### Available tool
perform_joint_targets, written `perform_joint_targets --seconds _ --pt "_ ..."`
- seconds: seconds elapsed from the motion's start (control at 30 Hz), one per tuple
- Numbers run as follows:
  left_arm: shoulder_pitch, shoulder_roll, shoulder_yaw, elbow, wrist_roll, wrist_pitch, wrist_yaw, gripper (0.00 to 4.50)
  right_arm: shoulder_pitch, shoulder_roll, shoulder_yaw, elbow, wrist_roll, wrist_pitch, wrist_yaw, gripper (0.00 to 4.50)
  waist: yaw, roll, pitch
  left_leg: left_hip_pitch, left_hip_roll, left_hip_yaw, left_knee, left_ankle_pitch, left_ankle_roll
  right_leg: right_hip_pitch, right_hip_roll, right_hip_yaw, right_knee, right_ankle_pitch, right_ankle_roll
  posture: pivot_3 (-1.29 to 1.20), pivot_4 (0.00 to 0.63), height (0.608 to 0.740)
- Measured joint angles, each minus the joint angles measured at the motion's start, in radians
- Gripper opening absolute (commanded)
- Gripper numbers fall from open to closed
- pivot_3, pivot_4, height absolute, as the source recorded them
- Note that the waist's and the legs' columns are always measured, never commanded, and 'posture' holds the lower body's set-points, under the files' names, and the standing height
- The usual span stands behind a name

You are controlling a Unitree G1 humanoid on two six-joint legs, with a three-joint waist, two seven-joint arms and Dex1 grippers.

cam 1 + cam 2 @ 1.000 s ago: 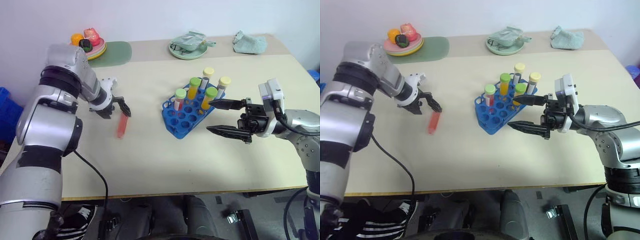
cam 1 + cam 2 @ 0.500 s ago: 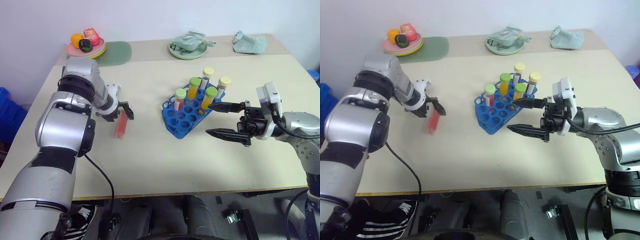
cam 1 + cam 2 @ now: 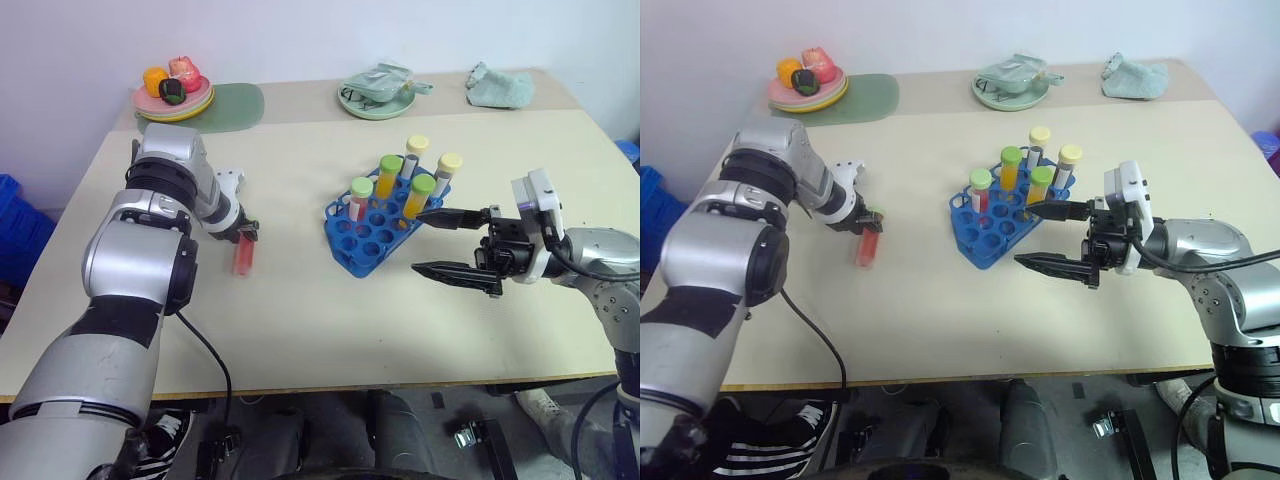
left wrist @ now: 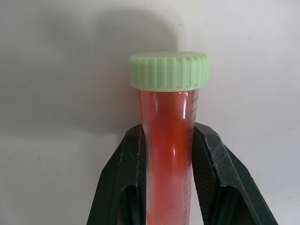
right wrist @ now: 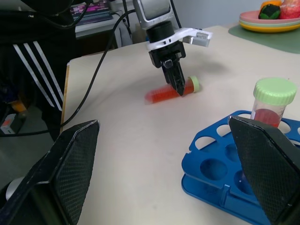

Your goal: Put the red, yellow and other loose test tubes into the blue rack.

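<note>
On the table, the left hand pinches the red tube below its cap.

Silver arms, black fingers, black cables

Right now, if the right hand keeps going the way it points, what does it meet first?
Probably the blue rack, at its near corner: the right hand, fingers open, points level toward it. Depth is unclear, so it may pass just in front.
</note>
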State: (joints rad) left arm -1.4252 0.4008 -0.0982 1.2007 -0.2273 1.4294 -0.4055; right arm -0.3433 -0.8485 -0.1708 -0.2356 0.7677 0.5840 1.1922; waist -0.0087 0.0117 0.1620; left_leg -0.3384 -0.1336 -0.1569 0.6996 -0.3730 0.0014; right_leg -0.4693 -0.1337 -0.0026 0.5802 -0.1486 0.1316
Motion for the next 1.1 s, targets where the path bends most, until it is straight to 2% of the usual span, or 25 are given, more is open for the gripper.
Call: perform_joint_targets --seconds 0.17,0.27,0.4,0.5,0.67,0.83,0.97,1.1 --pt "0.001 0.001 0.006 -0.003 0.023 -0.004 -0.019 0.73 0.001 -0.001 0.000 0.000 -0.008 -0.002 0.005 4.50 -0.001 0.000 0.000 0.000 0.000 0.000 0.000 0.000 0.000 0.000 0.000 0.000 0.000 0.000 0.000 0.00 0.150 0.740" --pt "0.041 0.025 -0.028 -0.101 0.044 -0.091 -0.076 0.73 0.005 -0.001 -0.002 0.000 -0.009 -0.002 0.002 4.50 -0.001 0.000 0.000 0.000 0.001 0.000 0.000 0.000 0.000 0.000 0.000 0.000 0.000 0.000 0.000 0.00 0.150 0.740" --pt "0.161 0.111 -0.041 -0.449 0.047 -0.249 -0.161 0.73 0.024 -0.003 -0.017 -0.002 -0.009 -0.001 -0.012 4.50 -0.001 0.000 0.000 -0.002 0.001 0.001 0.000 0.000 0.000 -0.003 0.000 0.000 0.000 0.000 0.000 0.00 0.150 0.740" --pt "0.298 0.125 0.057 -0.779 -0.006 -0.282 -0.163 0.73 0.030 -0.003 -0.033 -0.012 -0.008 -0.001 -0.025 4.50 0.000 0.000 0.000 -0.002 0.001 0.001 -0.001 0.000 0.000 -0.003 -0.001 0.001 0.000 0.000 0.000 0.00 0.150 0.740" --pt "0.576 0.061 0.229 -1.183 -0.135 -0.440 -0.180 0.73 0.073 -0.014 -0.071 -0.015 -0.014 -0.005 -0.036 4.50 0.001 0.000 0.000 -0.002 0.002 0.002 0.000 0.000 0.000 -0.003 0.000 0.001 0.000 0.000 0.000 0.00 0.150 0.740" --pt "0.831 0.044 0.302 -1.459 -0.193 -0.696 -0.243 0.73 0.191 -0.046 -0.168 0.012 -0.046 -0.053 -0.021 4.50 0.008 0.000 -0.001 0.000 0.002 0.004 0.000 0.000 0.000 -0.002 0.000 0.001 -0.001 0.000 -0.001 0.00 0.150 0.740" --pt "0.989 -0.010 0.270 -1.540 -0.209 -0.933 -0.334 0.73 0.276 -0.047 -0.234 0.023 -0.056 -0.068 -0.027 4.50 0.031 0.000 -0.001 0.001 0.003 0.011 0.001 0.000 0.000 0.001 0.000 0.002 -0.003 0.002 -0.002 0.00 0.150 0.740" --pt "1.007 -0.098 0.159 -1.501 -0.171 -1.190 -0.404 0.73 0.290 -0.041 -0.255 -0.006 -0.049 -0.068 -0.059 4.50 0.051 0.000 -0.001 0.005 0.003 0.013 0.002 0.000 0.001 0.005 0.000 0.002 -0.004 0.003 -0.003 0.00 0.150 0.740"
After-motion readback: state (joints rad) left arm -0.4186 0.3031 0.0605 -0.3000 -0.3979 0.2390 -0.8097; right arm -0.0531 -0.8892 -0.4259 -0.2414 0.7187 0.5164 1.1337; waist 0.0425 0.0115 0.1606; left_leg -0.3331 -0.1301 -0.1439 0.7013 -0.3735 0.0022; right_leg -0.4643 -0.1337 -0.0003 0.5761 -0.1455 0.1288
